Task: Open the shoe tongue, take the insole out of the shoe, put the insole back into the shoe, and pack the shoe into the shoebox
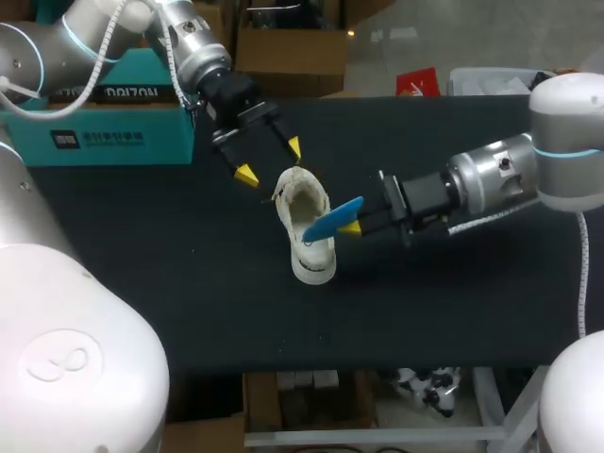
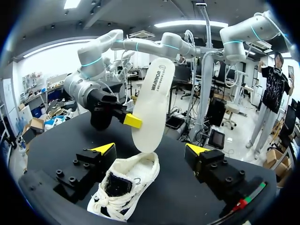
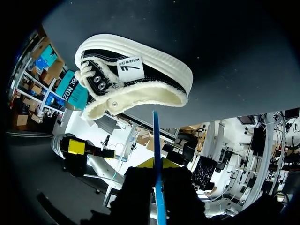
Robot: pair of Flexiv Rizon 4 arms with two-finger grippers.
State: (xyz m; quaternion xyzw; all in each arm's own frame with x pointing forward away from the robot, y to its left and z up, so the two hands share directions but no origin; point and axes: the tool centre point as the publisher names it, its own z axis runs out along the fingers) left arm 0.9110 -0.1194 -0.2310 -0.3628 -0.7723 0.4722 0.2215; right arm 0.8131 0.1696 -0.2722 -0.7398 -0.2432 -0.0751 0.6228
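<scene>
Head view: right tool point(image 1: 351, 225) is clamped on the insole point(image 1: 332, 219), blue face up and tilted over the mouth of the shoe point(image 1: 310, 247). The shoe sits mid-worktop point(image 1: 453, 311). Left tool point(image 1: 271, 160) is spread wide and empty, just beyond the toe. The shoebox point(image 1: 104, 132) is well apart at the left edge.

Left wrist view: the insole stands near upright with its lower tip at the shoe's mouth. It sits between my left fingers but touches neither. The right tool pinches it by the edge.

Right wrist view: the insole is edge-on in the grip and points ahead at the shoe opening.

My read: this is the insole step, but I can't tell lift-out from re-insert. If re-insert, the next move is tip down into the toe and slide it flat, with the left tool holding the tongue open.
</scene>
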